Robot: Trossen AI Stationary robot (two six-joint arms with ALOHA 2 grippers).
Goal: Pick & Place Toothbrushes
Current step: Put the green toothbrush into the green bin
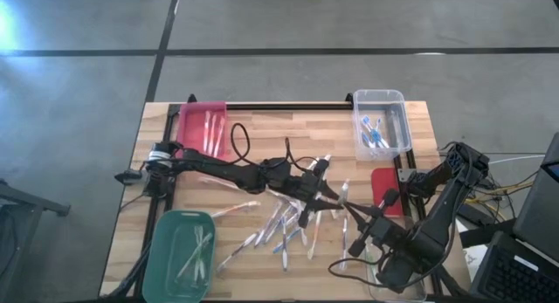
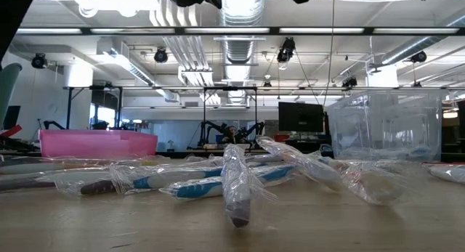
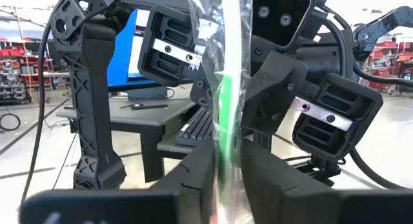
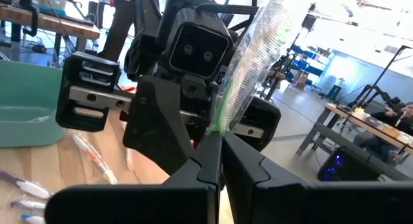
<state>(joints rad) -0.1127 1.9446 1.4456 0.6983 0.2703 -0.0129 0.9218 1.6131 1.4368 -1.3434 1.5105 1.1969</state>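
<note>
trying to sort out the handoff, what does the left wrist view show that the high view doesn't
Only the left wrist view shows the grip up close: the left claw closing on a green wrapped toothbrush, with the other arm's wrist directly opposite. Only the high view shows the layout: pink bin, green bin, clear bin, and the loose toothbrush pile. Both show the two arms meeting mid-table.

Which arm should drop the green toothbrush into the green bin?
Left. Both the left gripper and the right gripper are at the wrapped green toothbrush mid-table, but the green bin sits on the left arm's side. The right arm would probably have to cross the toothbrush pile.
</note>
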